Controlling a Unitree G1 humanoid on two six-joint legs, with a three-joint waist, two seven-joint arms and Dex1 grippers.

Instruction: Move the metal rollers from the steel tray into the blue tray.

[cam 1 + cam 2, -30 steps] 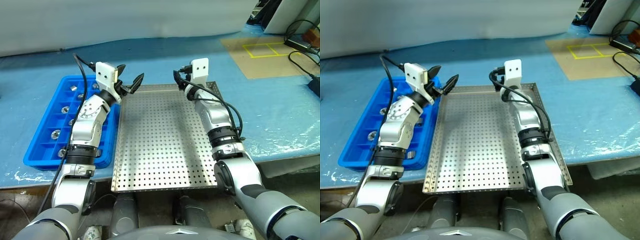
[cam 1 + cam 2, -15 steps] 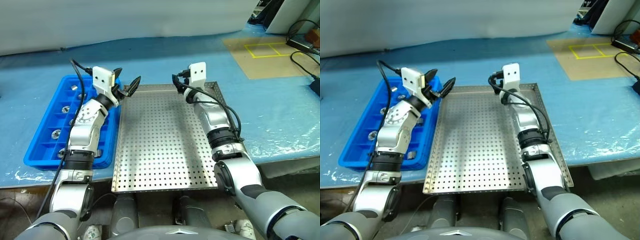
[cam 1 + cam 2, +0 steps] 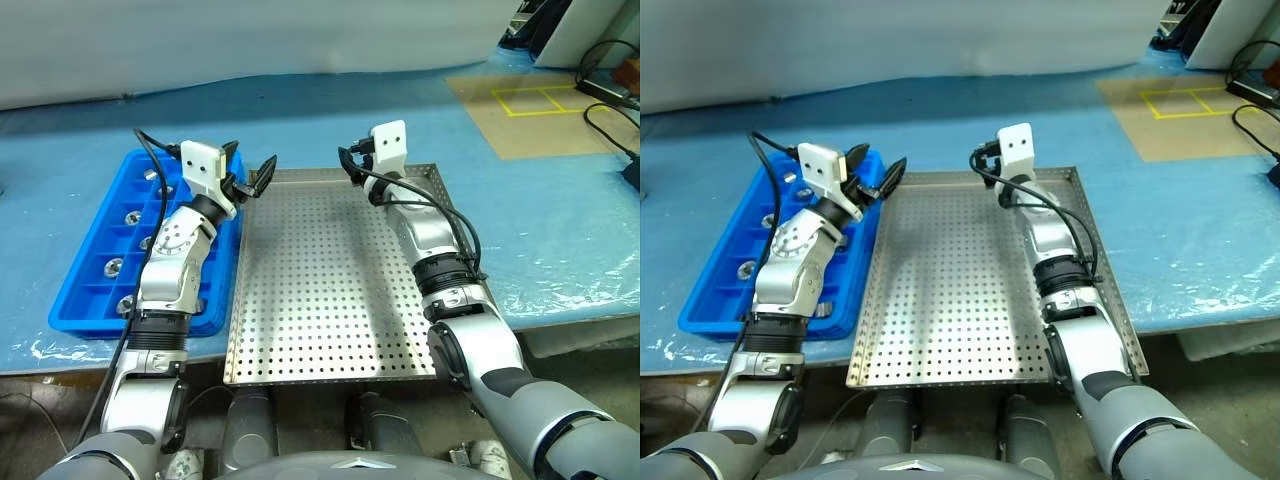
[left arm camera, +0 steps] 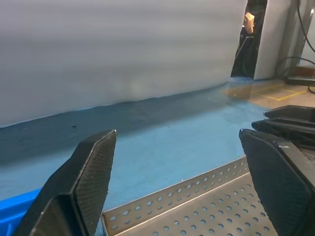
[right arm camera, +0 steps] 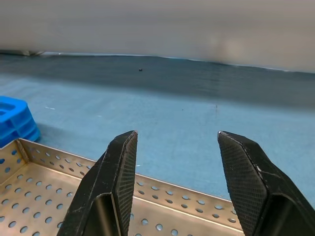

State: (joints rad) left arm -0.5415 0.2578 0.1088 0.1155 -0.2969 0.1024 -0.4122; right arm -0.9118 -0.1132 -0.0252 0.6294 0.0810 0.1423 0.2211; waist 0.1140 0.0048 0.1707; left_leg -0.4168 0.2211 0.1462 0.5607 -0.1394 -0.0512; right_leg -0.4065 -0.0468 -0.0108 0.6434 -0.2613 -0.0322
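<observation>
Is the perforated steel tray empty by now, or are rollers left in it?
Empty. The square perforated steel tray shows only bare holed floor, while small shiny metal rollers sit in compartments of the bright blue plastic grid tray.

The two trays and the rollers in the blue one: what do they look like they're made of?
The steel tray: bare sheet metal, dull silver with a soft sheen, punched with rows of small holes, folded rim. The blue tray: probably moulded plastic, uniform bright blue, rounded walls between square compartments. The metal rollers: likely polished metal, bright silver with glints.
</observation>
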